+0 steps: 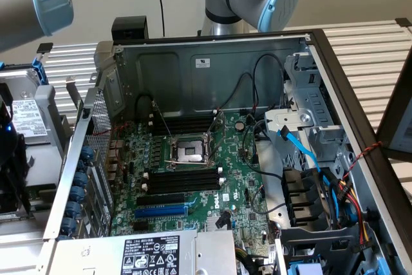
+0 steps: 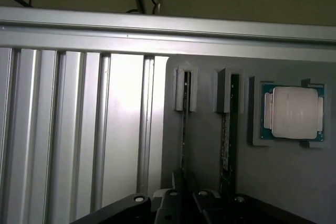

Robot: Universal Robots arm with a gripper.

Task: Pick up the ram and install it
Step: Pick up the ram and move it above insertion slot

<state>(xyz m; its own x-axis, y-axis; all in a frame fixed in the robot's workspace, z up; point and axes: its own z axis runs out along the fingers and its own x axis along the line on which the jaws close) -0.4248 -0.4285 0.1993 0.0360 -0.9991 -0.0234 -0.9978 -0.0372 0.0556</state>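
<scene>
In the wrist view, two rams stand on edge in a grey holder tray (image 2: 283, 182), each with its far end in a grey bracket. My gripper (image 2: 185, 202) sits at the near end of the left ram (image 2: 185, 129), its dark fingers (image 2: 169, 202) close on either side of the thin board. The second ram (image 2: 227, 145) stands just beside it, apart from the fingers. In the exterior view, the open computer case (image 1: 212, 62) shows the green motherboard (image 1: 238, 191) with black memory slots (image 1: 183, 180) in front of the processor socket (image 1: 190, 152) and more (image 1: 183, 124) behind it.
A processor chip (image 2: 294, 113) lies in a recess of the grey tray beside the rams. Ribbed aluminium table profile (image 2: 79, 129) runs alongside the tray. In the case, loose cables (image 1: 309, 152) and a drive cage (image 1: 322, 217) crowd the exterior view's right.
</scene>
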